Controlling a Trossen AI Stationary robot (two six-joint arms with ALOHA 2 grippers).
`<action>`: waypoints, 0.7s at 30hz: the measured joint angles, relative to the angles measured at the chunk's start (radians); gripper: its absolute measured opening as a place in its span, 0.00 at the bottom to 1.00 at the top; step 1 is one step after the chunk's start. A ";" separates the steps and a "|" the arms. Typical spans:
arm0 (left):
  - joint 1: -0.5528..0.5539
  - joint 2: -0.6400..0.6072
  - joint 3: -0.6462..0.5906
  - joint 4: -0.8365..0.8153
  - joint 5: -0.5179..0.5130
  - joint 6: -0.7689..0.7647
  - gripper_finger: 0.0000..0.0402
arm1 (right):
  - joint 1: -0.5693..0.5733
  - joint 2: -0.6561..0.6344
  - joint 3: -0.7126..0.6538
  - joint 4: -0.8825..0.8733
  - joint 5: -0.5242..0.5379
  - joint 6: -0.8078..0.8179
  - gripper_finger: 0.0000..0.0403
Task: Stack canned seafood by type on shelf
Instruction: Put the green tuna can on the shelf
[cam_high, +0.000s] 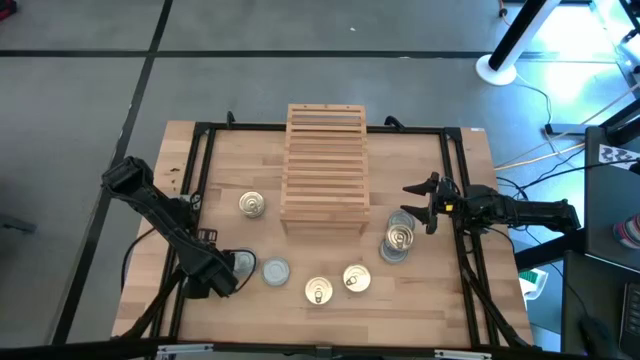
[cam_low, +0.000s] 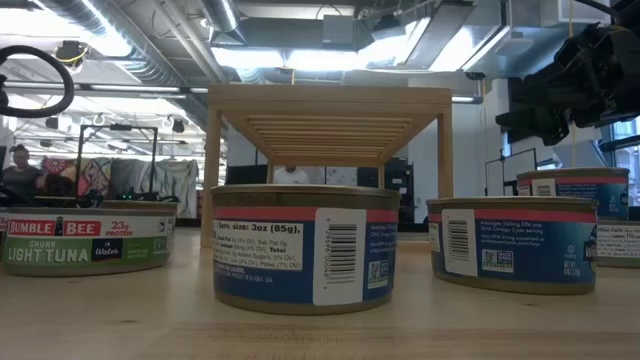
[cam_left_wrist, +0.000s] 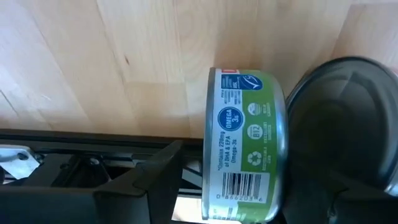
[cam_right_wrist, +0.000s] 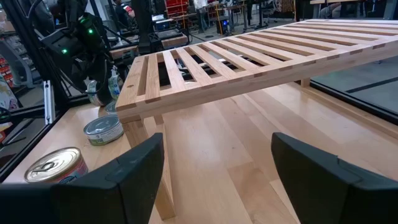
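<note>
Right now the green-labelled tin (cam_left_wrist: 244, 146) sits clamped on edge in the left gripper (cam_high: 226, 272) at the table's near-left corner; tilted like that, it could slip or land crooked on the shelf (cam_high: 324, 165). Over by the shelf's right side, the right gripper (cam_high: 428, 203) hovers spread and empty above a tin stacked on two others.

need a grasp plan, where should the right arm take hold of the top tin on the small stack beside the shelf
Grip the top tin across its round side wall, coming straight down from above. It lies flat with its gold pull-tab lid up on the stack, so only opposite sides of the wall give parallel faces. The right gripper hangs open nearby; the shelf stands close on one side.
</note>
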 joint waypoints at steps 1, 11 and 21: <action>0.001 0.000 0.000 0.000 0.004 0.003 0.52 | 0.000 0.000 0.000 0.000 0.000 0.000 0.73; 0.013 0.000 0.000 -0.016 0.014 -0.004 0.34 | 0.000 0.000 0.000 0.000 0.000 0.000 0.73; 0.056 -0.001 0.064 -0.171 0.000 -0.036 0.34 | 0.000 0.000 0.000 0.000 0.000 0.000 0.73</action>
